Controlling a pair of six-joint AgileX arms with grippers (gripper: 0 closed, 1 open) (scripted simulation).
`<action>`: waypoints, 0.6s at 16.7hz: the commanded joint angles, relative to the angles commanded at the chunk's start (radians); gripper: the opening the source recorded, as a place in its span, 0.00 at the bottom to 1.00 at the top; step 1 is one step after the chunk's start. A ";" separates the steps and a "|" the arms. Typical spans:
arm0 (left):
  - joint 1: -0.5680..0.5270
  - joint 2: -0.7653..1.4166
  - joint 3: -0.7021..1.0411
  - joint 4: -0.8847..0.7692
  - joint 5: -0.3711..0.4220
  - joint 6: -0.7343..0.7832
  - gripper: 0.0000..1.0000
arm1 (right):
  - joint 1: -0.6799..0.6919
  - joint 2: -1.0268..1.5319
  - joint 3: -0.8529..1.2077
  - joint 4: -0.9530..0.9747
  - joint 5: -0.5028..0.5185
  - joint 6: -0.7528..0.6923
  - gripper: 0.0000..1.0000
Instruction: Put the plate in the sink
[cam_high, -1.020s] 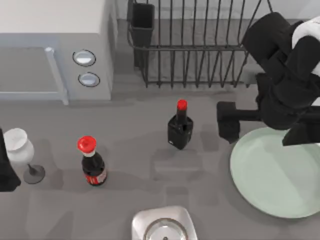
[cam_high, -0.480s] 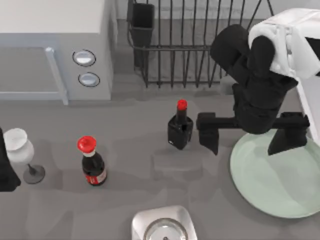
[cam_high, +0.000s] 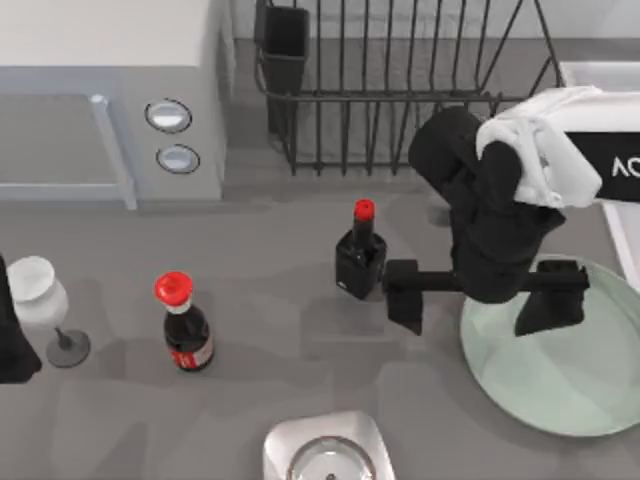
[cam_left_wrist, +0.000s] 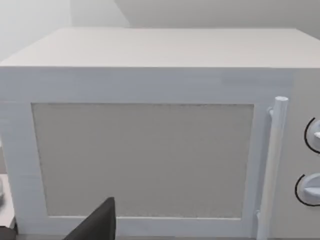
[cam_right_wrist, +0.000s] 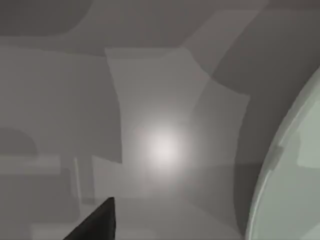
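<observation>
Top view: right gripper (cam_high: 484, 297) fingers spread wide, released, straddling the plate (cam_high: 560, 385) left rim; plate lies rightward.

Looked like a kitchen, rendered in simulation. Grey bench (cam_high: 280, 330) carrying a white microwave (cam_high: 110, 110) with two round knobs, a black wire dish rack (cam_high: 400, 90), a wine glass (cam_high: 40, 300), two red-capped bottles, one dark sauce bottle (cam_high: 360, 262) and one cola bottle (cam_high: 185, 325), a pale green plate (cam_high: 560, 385), and a white sink (cam_high: 600, 75) corner at the right.
</observation>
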 joint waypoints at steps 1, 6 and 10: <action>0.000 0.000 0.000 0.000 0.000 0.000 1.00 | 0.000 0.020 -0.027 0.049 0.000 0.001 1.00; 0.000 0.000 0.000 0.000 0.000 0.000 1.00 | 0.005 0.069 -0.085 0.139 0.000 0.003 1.00; 0.000 0.000 0.000 0.000 0.000 0.000 1.00 | 0.005 0.069 -0.085 0.139 0.000 0.003 0.85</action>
